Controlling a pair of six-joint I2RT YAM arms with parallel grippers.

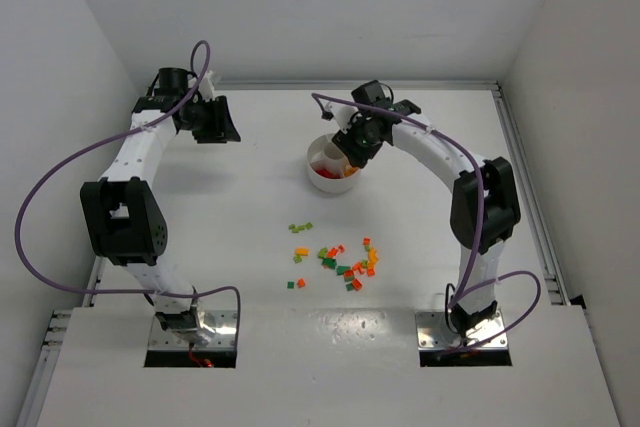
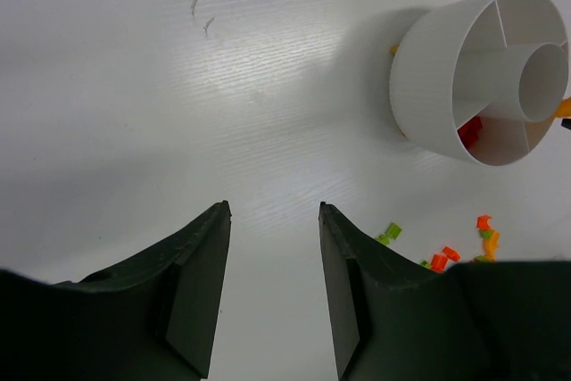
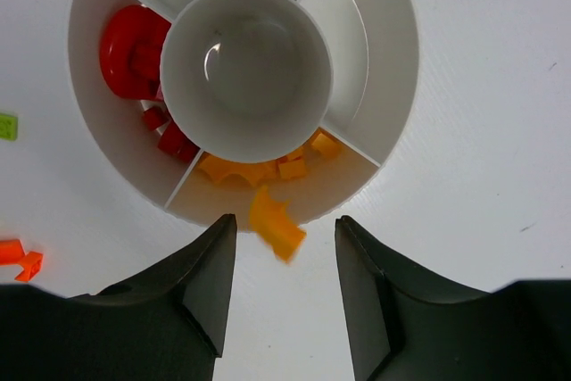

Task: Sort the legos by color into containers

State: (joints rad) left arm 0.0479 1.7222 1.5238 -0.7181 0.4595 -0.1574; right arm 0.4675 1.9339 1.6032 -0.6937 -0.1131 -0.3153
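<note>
Glossy round white dish (image 3: 397,51) holds red, orange legos (image 3: 236,169); blurred orange brick (image 3: 277,225) between parted jaws of right gripper (image 3: 285,220); left gripper (image 2: 275,209) also parted.

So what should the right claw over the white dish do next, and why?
The right gripper should probably lift and head for the loose bricks: its jaws stand apart, an orange brick is free between them over the orange compartment, and many lie unsorted.

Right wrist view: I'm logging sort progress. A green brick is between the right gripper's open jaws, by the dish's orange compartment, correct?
Not green: the right wrist view shows an orange brick between the right gripper's open jaws, by the dish's orange compartment.
</note>
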